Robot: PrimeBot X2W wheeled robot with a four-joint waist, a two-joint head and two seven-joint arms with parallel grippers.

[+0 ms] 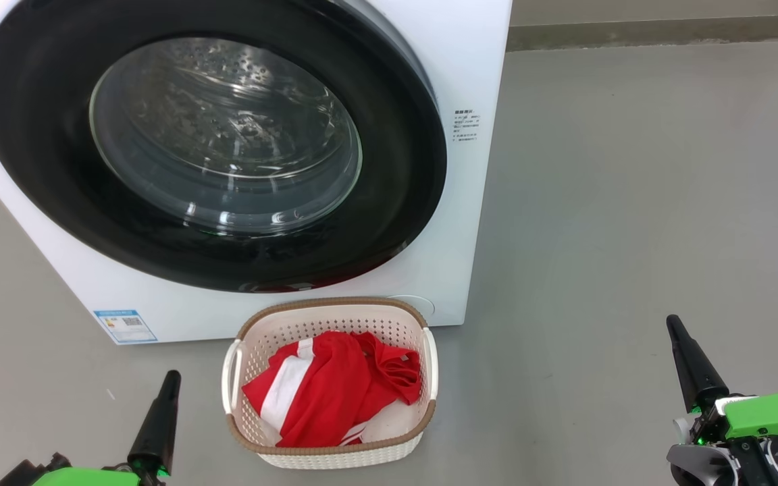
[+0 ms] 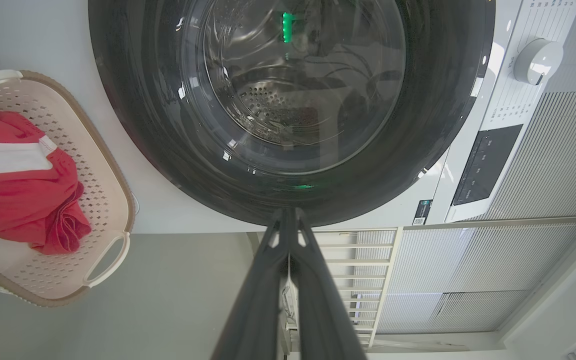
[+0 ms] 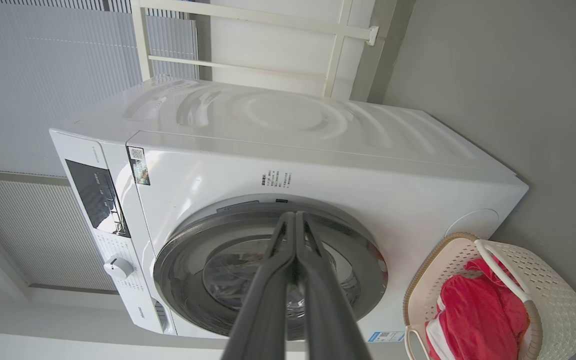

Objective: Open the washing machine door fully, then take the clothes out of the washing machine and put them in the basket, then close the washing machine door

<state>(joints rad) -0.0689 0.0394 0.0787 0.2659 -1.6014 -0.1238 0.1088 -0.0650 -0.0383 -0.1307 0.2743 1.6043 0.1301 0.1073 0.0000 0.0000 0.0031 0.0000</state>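
Both grippers rest low over the grey floor (image 1: 632,202), the left gripper (image 1: 171,378) and the right gripper (image 1: 676,331) each with dark fingers pressed together, holding nothing. Between them and slightly further on, nearer the left one, the perforated cream basket (image 1: 335,302) with a brown woven rim holds the crumpled red clothes (image 1: 335,391) with white stripes. Just behind it stands the white washing machine (image 1: 470,81), its round door (image 1: 396,202) with a glossy black rim shut and the steel drum showing through the bulging glass.

Red clothes (image 1: 335,395) w/ white stripes; cream, brown-rimmed basket (image 1: 335,462).
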